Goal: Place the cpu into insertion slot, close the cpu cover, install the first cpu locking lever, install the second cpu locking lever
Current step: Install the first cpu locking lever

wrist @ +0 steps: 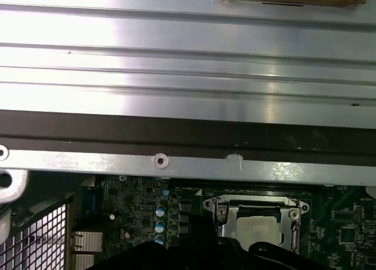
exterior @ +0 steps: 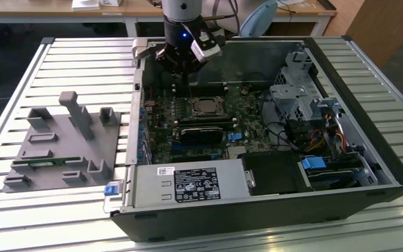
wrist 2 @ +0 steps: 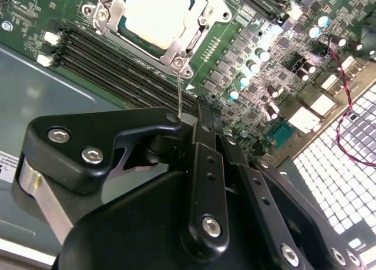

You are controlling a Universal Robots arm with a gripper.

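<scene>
— One chip, seated. The cpu (wrist 2: 157,14) lies flat in the insertion slot (wrist 2: 132,33), its pale metal top showing through the square window of the cpu cover (wrist 2: 189,42), which is down over it.

— And where is the gripper (wrist 2: 197,114) relative to that?

— Just beside the socket, above the board. In the second wrist view its black fingers (wrist 2: 202,158) sit pressed together with no gap I can see, and a thin wire lever (wrist 2: 179,93) runs from the corner of the cover frame to the fingertips. It looks pinched there, though the contact point itself is hard to make out.

— What does the exterior view give?

— The gripper (exterior: 180,67) hangs inside the open computer case (exterior: 341,194), near its far wall, with the cpu (exterior: 205,106) close below it on the green motherboard (exterior: 187,149). To the exterior view's left, right beside the case, a grey fixture block (exterior: 61,147) stands on the slatted table (exterior: 19,220).

— And the first wrist view?

— The cpu (wrist: 255,230) under its cover (wrist: 222,214), with the case's metal edge (wrist: 176,161) running across beyond it.
</scene>
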